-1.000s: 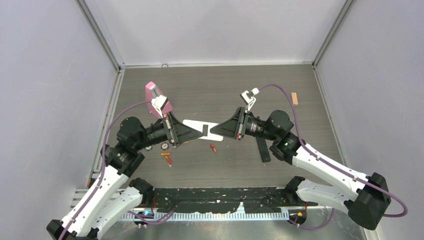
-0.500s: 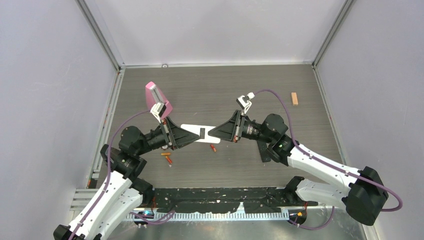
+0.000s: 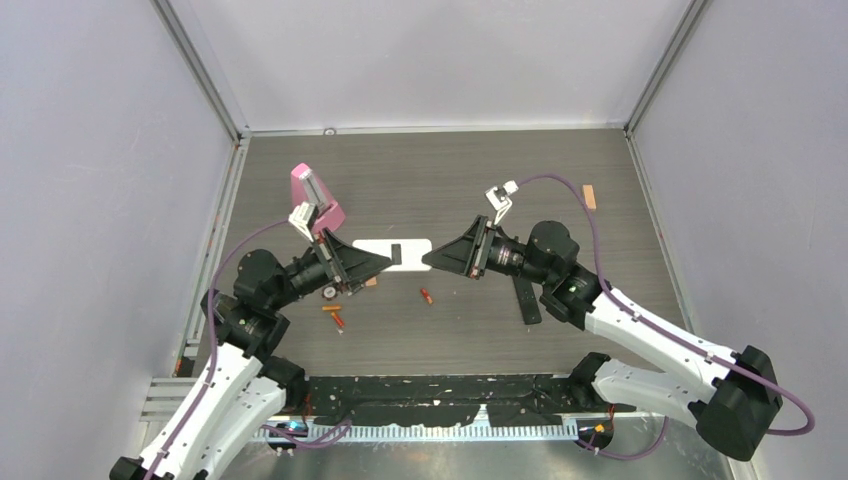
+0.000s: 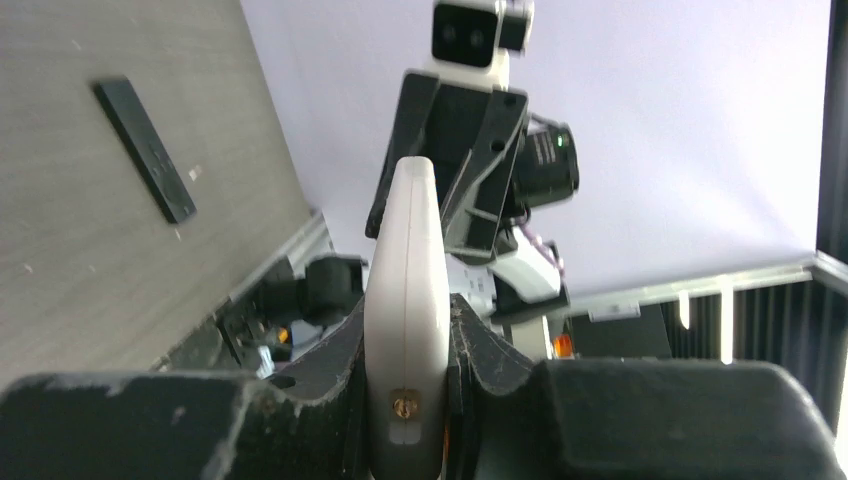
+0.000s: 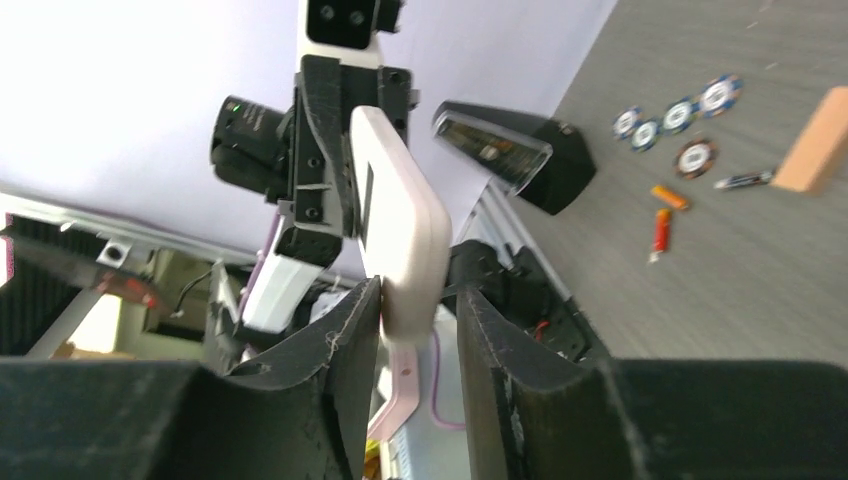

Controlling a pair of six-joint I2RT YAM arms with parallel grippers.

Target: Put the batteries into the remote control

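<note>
Your left end effector (image 3: 381, 262) is clamped tight on the white remote (image 3: 410, 256). The right end effector (image 3: 428, 262) brackets the remote's 3 o'clock end, but you cannot tell if it grips. The batteries (image 3: 426, 296) lie on the worktop (image 3: 450, 180) at the remote's 6 o'clock.

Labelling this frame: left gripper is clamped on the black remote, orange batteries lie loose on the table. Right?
No. The left gripper is clamped on the white remote, not the black one, as the left wrist view shows; the black remote lies on the table. The orange batteries do lie loose on the table.
</note>
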